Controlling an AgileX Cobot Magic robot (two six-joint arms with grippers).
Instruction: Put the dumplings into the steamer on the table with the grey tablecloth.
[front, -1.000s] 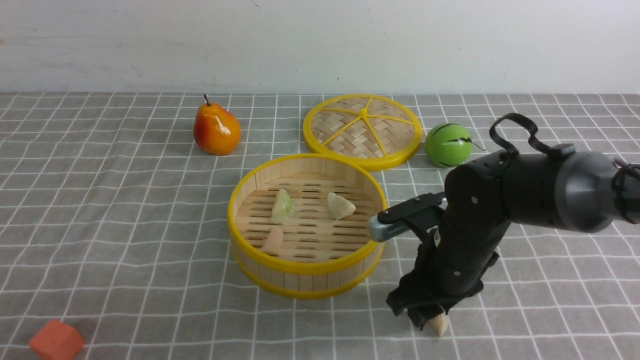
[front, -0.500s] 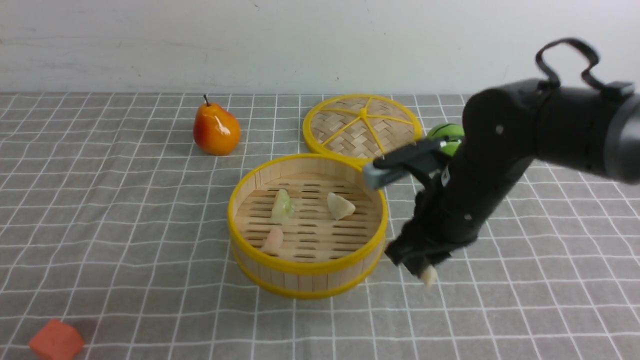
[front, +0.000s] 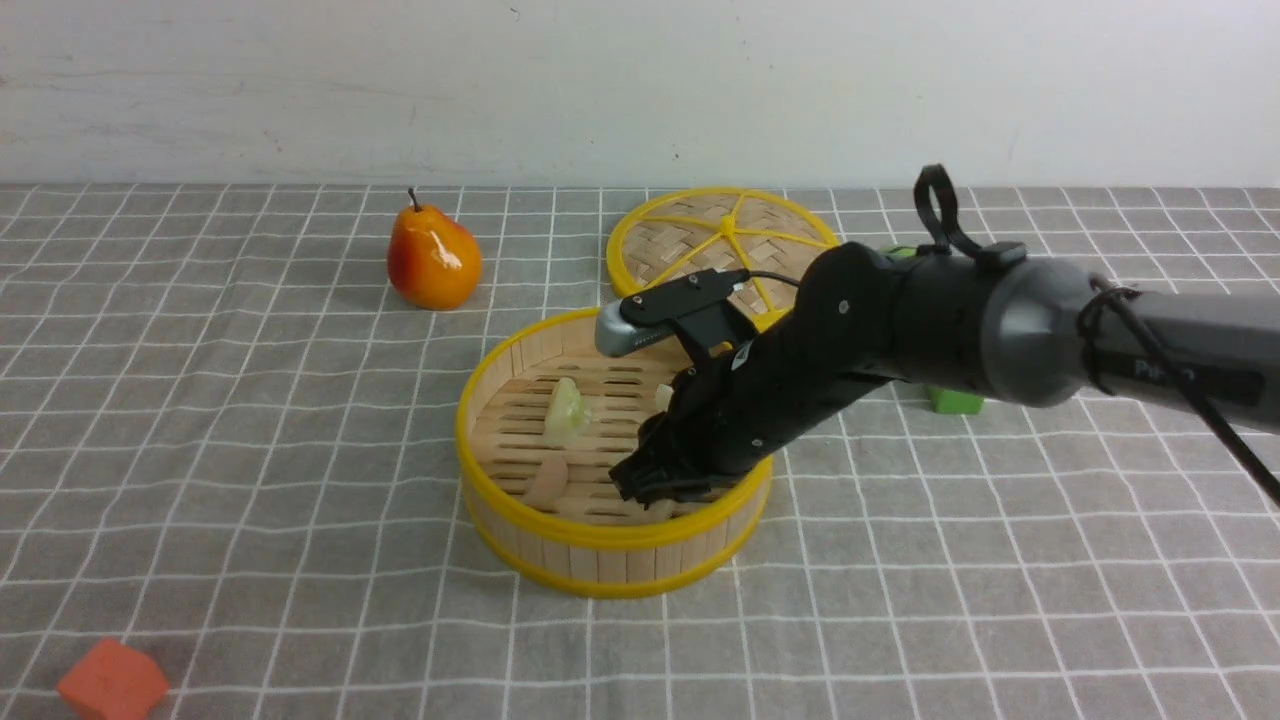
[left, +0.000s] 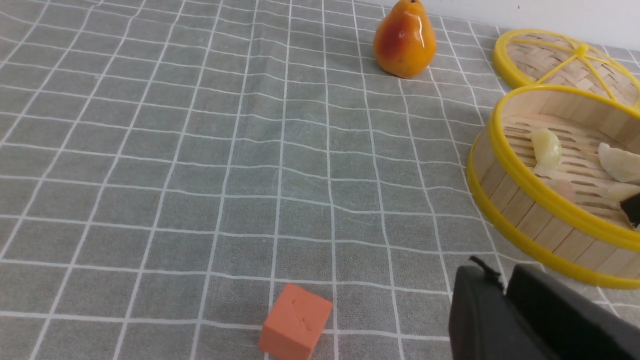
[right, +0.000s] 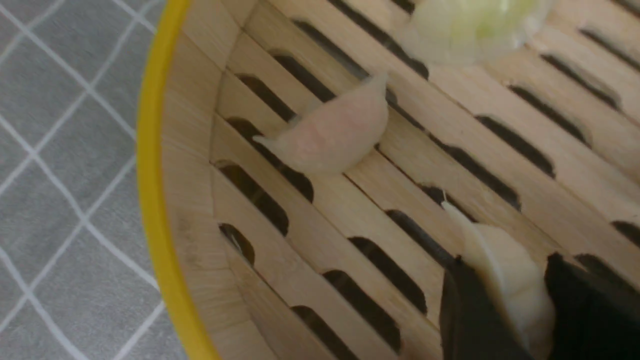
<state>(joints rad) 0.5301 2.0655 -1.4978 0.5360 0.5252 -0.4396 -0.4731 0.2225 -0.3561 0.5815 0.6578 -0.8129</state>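
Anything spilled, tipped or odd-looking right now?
Nothing stands out. Three dumplings lie on the steamer floor, none on the grey tablecloth, and the right gripper holds the fourth dumpling low inside the steamer.

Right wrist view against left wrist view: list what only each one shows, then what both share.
Right wrist only: the fingers of the right gripper clamping the held cream dumpling from both sides. Left wrist only: pear, orange cube, lid, loose cream dumpling. Both: steamer, pink dumpling, green dumpling, grey tablecloth.
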